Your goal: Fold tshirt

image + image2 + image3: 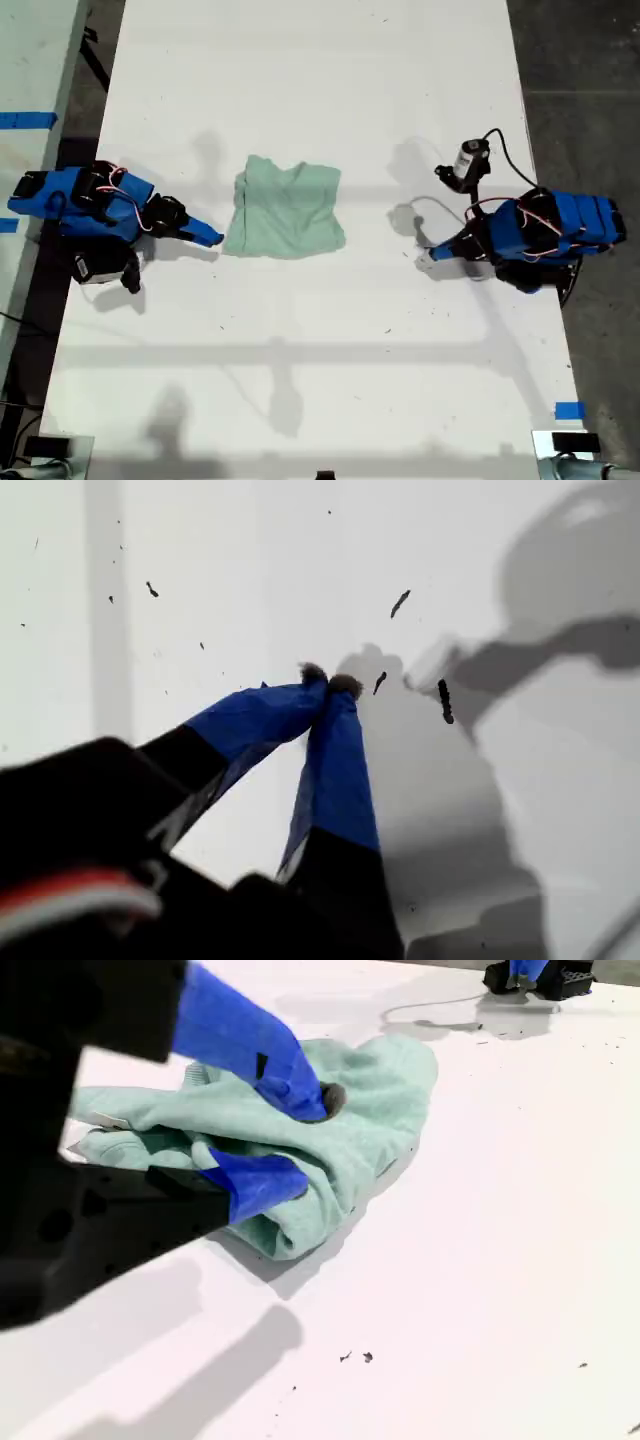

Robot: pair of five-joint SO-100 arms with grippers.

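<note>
My second claw (290, 1145) gapes beside the tshirt (350, 1135); my first claw (328, 683), pinched together, sees only table (200, 560).

The soft, wrinkly pale mint-green cloth t-shirt (285, 210) is lying folded in a bunch on the flat white table (320, 370), a little toward the exterior view's left of the middle. My second gripper (208, 236) is sitting just beside the shirt's edge on the exterior view's left. My first gripper (432, 254) is resting over bare table well apart from the shirt, toward the exterior view's right.
</note>
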